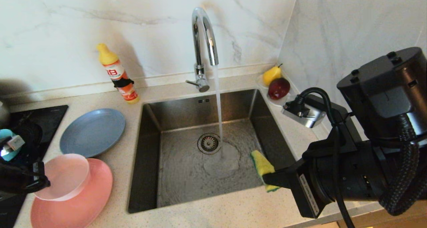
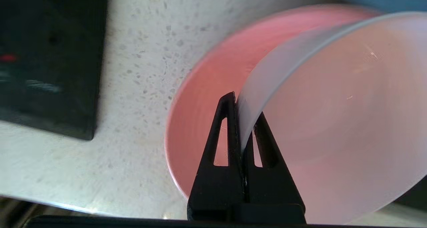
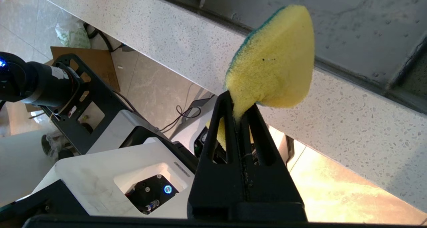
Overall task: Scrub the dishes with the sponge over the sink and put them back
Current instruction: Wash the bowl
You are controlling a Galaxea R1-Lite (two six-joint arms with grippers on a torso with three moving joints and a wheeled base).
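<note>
So on the far left the left gripper has its jaws clamped on the rim of the pale pink bowl, tipped up over the salmon plate, probably so it can swing to the sink. The bowl looks empty. The grey-blue plate waits on the tabletop, nothing on it. Tap water is pooling round the drain. The right gripper pinches the sponge by its narrow end at the basin's right edge, ready to scrub.

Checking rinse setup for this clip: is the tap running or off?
Running. In the head view a stream of water falls from the tap spout into the sink beside the drain strainer, spreading across the wet basin floor.
</note>
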